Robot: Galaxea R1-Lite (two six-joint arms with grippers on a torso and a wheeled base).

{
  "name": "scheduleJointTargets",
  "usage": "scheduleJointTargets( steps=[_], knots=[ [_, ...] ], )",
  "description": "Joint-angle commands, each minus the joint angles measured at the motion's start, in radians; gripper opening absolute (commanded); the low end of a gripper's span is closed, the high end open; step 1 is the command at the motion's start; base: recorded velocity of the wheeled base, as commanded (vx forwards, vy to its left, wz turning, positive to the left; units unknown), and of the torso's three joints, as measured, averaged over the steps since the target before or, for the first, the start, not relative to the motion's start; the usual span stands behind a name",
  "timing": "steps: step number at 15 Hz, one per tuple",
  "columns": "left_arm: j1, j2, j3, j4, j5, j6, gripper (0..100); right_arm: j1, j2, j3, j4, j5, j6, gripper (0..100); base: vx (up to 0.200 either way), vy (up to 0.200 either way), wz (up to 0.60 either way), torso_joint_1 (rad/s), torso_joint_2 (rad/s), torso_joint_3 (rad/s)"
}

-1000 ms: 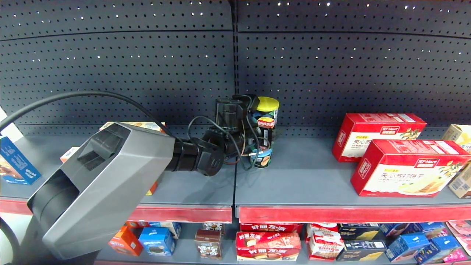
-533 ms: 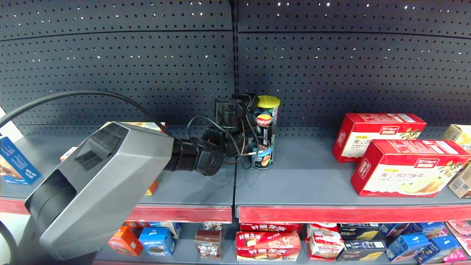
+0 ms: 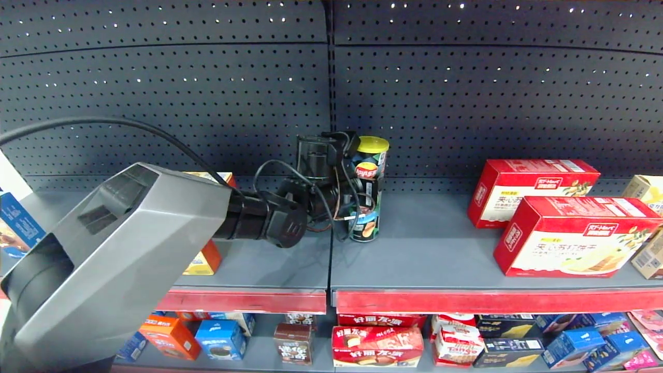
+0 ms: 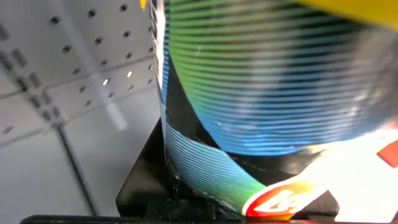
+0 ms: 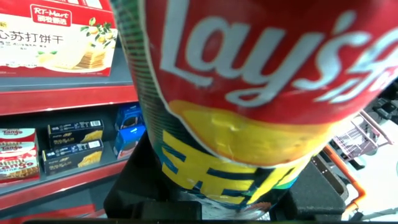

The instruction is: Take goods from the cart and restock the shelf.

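Take the chip can (image 3: 366, 228), standing upright on the grey shelf (image 3: 424, 248), as your mark. Far to its left a blue box (image 3: 15, 228) sits at the shelf's end, and nearer, also on its left, an orange box (image 3: 204, 259) stands close to the front lip. Your left arm (image 3: 129, 243) comes in from the can's left, and the left claw (image 3: 357, 196) is clenched round the can's middle (yellow lid on top, base looking to rest on the shelf board). To the can's right, well apart, lie two red boxes (image 3: 575, 235), one behind the other. Your right claw (image 5: 217, 205) grasps a second chip can (image 5: 249, 81), red and yellow, held clear of any shelf. You cannot tell how it lies from the standing can.
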Motion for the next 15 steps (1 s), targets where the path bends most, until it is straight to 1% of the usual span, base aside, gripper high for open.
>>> scheduleJointTargets(
  steps=[1,3,5,6,7,8,9,10,11,15],
  knots=[
    [0.000,-0.086,0.071,-0.005,0.002,0.001,0,0.000,-0.005,0.002,0.000,0.000,0.000,0,0.000,0.000,0.00,0.000,0.00,0.000],
    [-0.006,-0.143,0.143,-0.005,0.003,0.001,0,0.002,-0.019,0.002,0.000,0.000,0.001,0,0.000,0.000,0.00,0.000,0.00,0.000],
    [-0.014,-0.174,0.177,-0.003,0.008,0.001,0,0.008,-0.039,-0.002,0.020,0.000,0.001,0,0.000,0.000,0.00,0.000,0.00,0.000],
    [-0.030,-0.192,0.194,0.000,0.029,0.000,0,0.011,-0.051,-0.008,0.038,0.000,0.003,0,0.000,0.000,0.00,0.000,0.00,0.000],
    [-0.044,-0.211,0.208,0.023,0.051,0.000,0,0.011,-0.060,-0.008,0.040,0.000,0.003,0,0.000,0.000,0.00,0.000,0.00,0.000],
    [-0.057,-0.227,0.220,0.037,0.063,0.000,0,0.011,-0.068,-0.008,0.041,0.000,0.003,0,0.000,0.000,0.00,0.000,0.00,0.000],
    [-0.058,-0.229,0.220,0.038,0.063,0.000,0,0.012,-0.068,-0.008,0.041,0.000,0.003,0,0.000,0.000,0.00,0.000,0.00,0.000],
    [-0.070,-0.263,0.260,0.040,0.081,0.000,0,0.016,-0.071,-0.009,0.041,0.000,0.003,0,0.000,0.000,0.00,0.000,0.00,0.000],
    [-0.072,-0.274,0.274,0.040,0.084,0.000,0,0.017,-0.074,-0.009,0.041,0.000,0.003,0,0.000,0.000,0.00,0.000,0.00,0.000],
    [-0.070,-0.333,0.379,0.040,0.089,-0.002,0,0.026,-0.102,-0.008,0.044,0.000,0.004,0,0.000,0.000,0.00,0.000,0.00,0.000]
  ],
)
